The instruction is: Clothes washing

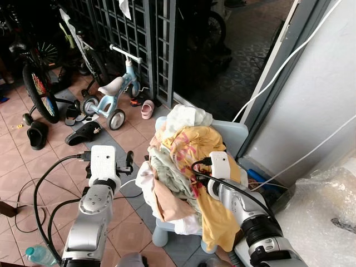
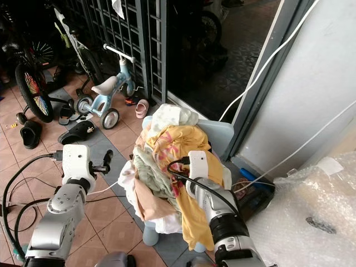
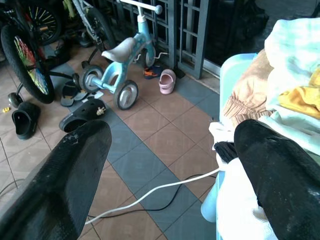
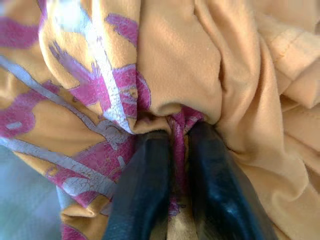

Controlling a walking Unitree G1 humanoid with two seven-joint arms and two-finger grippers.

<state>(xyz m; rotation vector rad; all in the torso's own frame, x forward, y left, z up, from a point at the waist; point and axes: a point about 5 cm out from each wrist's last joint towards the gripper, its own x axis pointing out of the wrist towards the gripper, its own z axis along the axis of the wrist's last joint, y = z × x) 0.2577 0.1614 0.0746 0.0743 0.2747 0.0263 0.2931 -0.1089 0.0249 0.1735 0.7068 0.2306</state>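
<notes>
Right gripper pinches a fold of the yellow shirt with pink and white print, with its two black fingers squeezed close on the cloth. That shirt lies on top of a big heap of mixed clothes. The heap sits piled on a pale blue plastic chair, which stands on the tiled floor beside a grey wall.

Left gripper hangs in the air just beside the heap, with its fingers spread wide apart and holding nothing. A white cord runs across the floor below it. Farther off stand a small light blue balance bike, a little pink shoe and black sandals.
</notes>
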